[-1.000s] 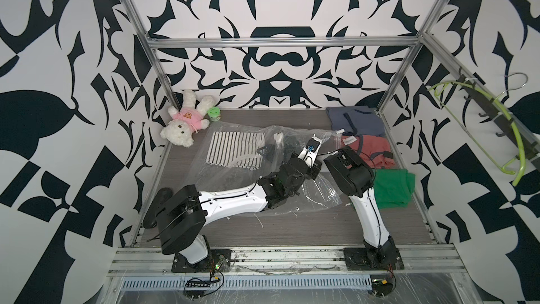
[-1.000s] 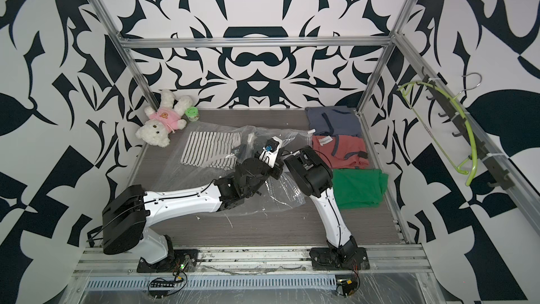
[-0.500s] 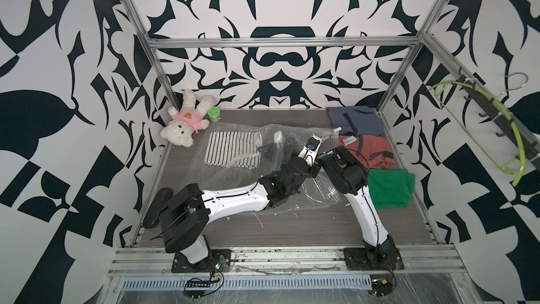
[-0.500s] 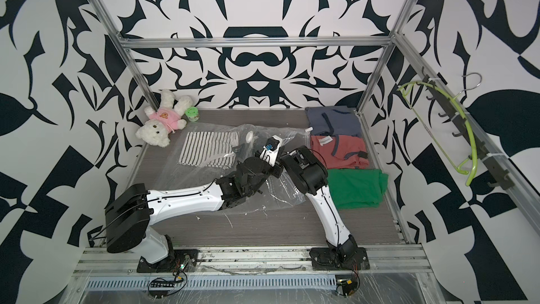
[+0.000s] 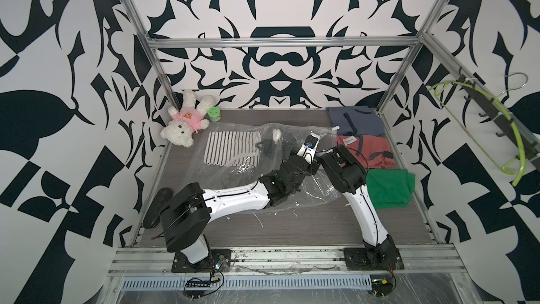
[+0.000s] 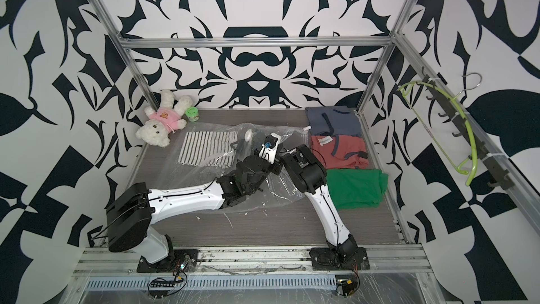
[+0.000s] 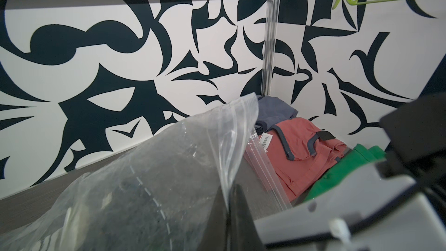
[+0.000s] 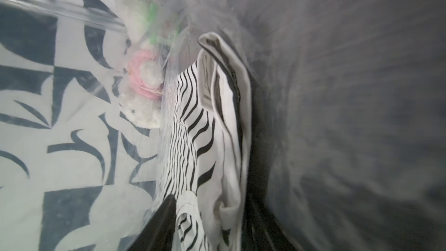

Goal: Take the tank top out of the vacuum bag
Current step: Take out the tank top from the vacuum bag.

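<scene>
The vacuum bag (image 5: 228, 175) lies spread across the middle of the table (image 5: 292, 229), closer to the back edge than the front edge. The tank top (image 5: 230, 147) (white with thin black stripes) is inside the bag, in the part nearest the back left corner. The bag's little round white valve (image 5: 276, 135) sits on a puffed-up bit just beside the tank top, on the side toward the right edge.

The left gripper (image 7: 228, 196) has its jaws squeezed tight on the bag's open end. A thin sheet of clear plastic is pinched between them and held up off the table. The zip strip (image 7: 268, 165) runs just beside it.

The right gripper (image 8: 223, 220) is inside the bag. In the right wrist view one dark finger (image 8: 166, 216) touches the striped cloth, and a white fold of it lies right next to that finger. These jaws are about half open and closing, but I cannot tell if they have hold of the cloth.

A teddy bear (image 5: 182, 125) in a pink shirt lies in the back left corner, with a small green pot (image 5: 214, 112) beside it. A blue shirt (image 5: 355, 119), a red shirt (image 5: 365, 153) and a green shirt (image 5: 388, 188) lie folded in a row along the right edge.
</scene>
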